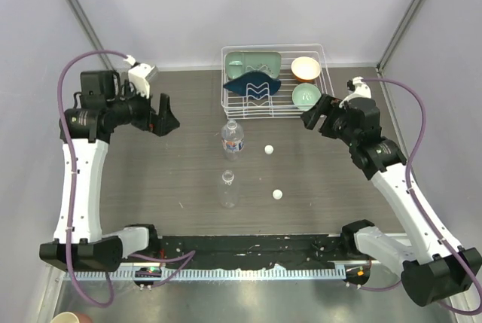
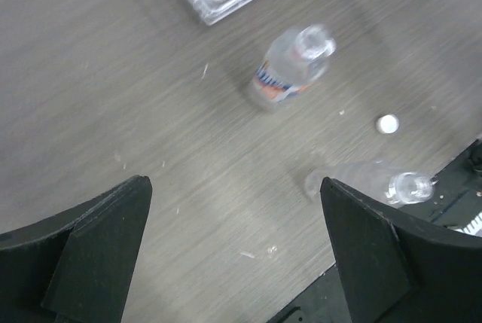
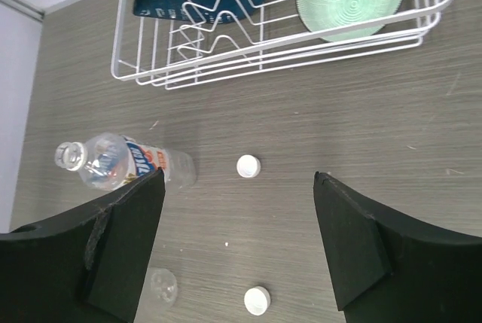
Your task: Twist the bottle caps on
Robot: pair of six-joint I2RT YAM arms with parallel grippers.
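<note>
Both grippers are seen spread wide and empty, held above the table: the left gripper at middle left of the top view, the right gripper at middle right, just below the wire dish rack. At frame centre the labelled bottle is found upright and uncapped, with the unlabelled bottle likewise just below it, long axes vertical, mouths up. 2 loose caps are noted on the table to the right of these: the upper cap beside the labelled bottle, the lower cap beside the unlabelled bottle, neither touching. Both caps lie on the right gripper's side and are judged nearer to it (in the right wrist view the upper cap appears almost between the fingertips). The 2 bottles are judged slightly nearer the left gripper. A cap pick by the right arm, with a bottle steadied by the left, is suggested.
</note>
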